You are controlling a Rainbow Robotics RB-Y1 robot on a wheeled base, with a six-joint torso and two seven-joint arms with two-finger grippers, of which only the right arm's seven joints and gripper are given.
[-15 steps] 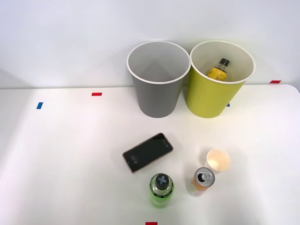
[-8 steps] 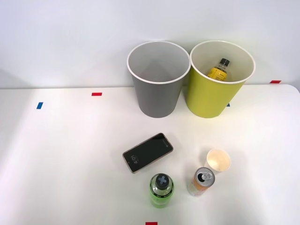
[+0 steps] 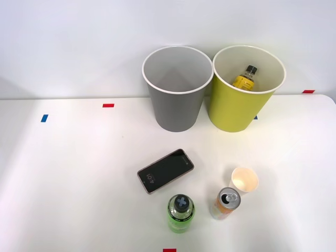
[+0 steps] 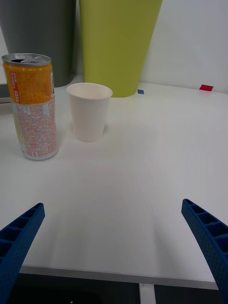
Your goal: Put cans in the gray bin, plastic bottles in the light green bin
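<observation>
**Orange can waiting on the desk, one bottle already binned**

The right end effector point(image 4: 114, 247) is spread wide and holds nothing, low at the desk point(image 3: 73, 178) edge. The orange can point(image 4: 31, 107) stands upright just beside a paper cup point(image 4: 89, 111). The green bottle point(image 3: 180, 212) stands near a phone point(image 3: 165, 170). The yellow bottle point(image 3: 245, 76) lies inside the light green bin point(image 3: 239, 107); the gray bin point(image 3: 176, 105) appears empty. The can is judged light, thin-walled and smooth, best gripped gently around its middle.

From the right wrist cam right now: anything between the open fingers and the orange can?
Nothing visible. Bare table lies between the right gripper, fingers open, and the orange can. The paper cup stands close beside the can, apart from it, and could get bumped.
</observation>
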